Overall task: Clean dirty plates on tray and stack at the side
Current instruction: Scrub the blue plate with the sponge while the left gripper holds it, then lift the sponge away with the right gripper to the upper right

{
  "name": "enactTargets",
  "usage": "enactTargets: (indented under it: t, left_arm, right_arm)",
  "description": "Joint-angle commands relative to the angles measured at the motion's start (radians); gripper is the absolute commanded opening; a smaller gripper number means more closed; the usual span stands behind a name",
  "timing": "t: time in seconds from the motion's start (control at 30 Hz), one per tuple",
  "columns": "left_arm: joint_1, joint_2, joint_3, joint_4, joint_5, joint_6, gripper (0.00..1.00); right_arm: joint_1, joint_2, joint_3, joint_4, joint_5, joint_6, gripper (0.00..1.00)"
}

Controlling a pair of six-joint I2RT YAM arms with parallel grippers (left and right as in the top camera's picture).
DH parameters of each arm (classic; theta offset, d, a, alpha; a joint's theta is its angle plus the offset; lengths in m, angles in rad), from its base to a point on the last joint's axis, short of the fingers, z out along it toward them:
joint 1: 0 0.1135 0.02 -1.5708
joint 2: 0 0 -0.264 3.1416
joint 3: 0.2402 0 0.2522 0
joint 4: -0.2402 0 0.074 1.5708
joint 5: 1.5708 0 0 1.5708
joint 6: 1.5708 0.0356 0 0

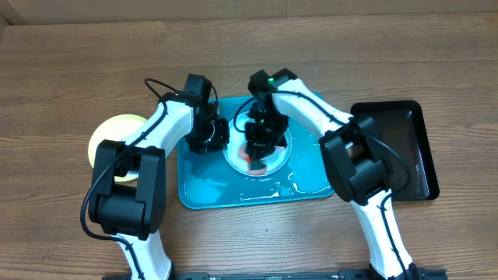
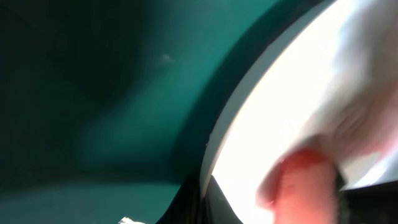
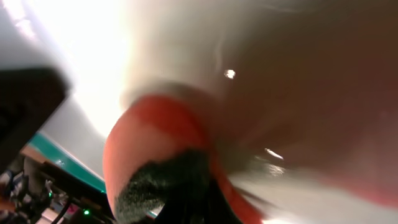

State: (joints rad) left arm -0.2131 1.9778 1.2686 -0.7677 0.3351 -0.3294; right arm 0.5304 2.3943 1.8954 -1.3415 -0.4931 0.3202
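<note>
Wooden table (image 1: 70, 78): toward its left edge, a yellow plate (image 1: 109, 128) lies beside the turquoise tray (image 1: 202, 190). At centre, my left gripper (image 1: 216, 138) meets the white plate (image 1: 280, 159) on the tray; fingers shut. My right gripper (image 1: 261, 148) appears clamped on a red pad (image 1: 255, 162) over that plate.

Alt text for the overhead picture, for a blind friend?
Two robot arms meet over a white plate on a blue tray; the right one holds a red sponge on it. A yellow plate sits left, a black tray right.
</note>
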Motion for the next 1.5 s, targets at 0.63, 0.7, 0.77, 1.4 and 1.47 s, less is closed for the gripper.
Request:
enactTargets:
  t: [0.63,0.7,0.77,1.4,1.47]
  left_arm:
    - [0.0,0.008,0.002,-0.006,-0.061,0.035,0.04]
    - [0.0,0.008,0.006,-0.014,-0.085,0.035,0.04]
    - [0.0,0.005,0.013,-0.025,-0.101,0.038,0.04]
    - [-0.093,-0.204,0.172,-0.163,-0.504,0.198,0.04]
    - [-0.126,-0.235,0.172,-0.163,-0.578,0.231,0.04]
  right_arm:
    - [-0.12,-0.011,0.3,0.037,0.404,0.072,0.04]
    - [-0.121,-0.015,0.354,0.011,0.369,0.072,0.04]
    - [-0.122,-0.025,0.413,-0.028,0.34,0.069,0.04]
    - [-0.305,-0.284,0.649,-0.244,0.33,0.038,0.04]
    - [-0.332,-0.289,0.649,-0.253,0.33,0.038,0.04]
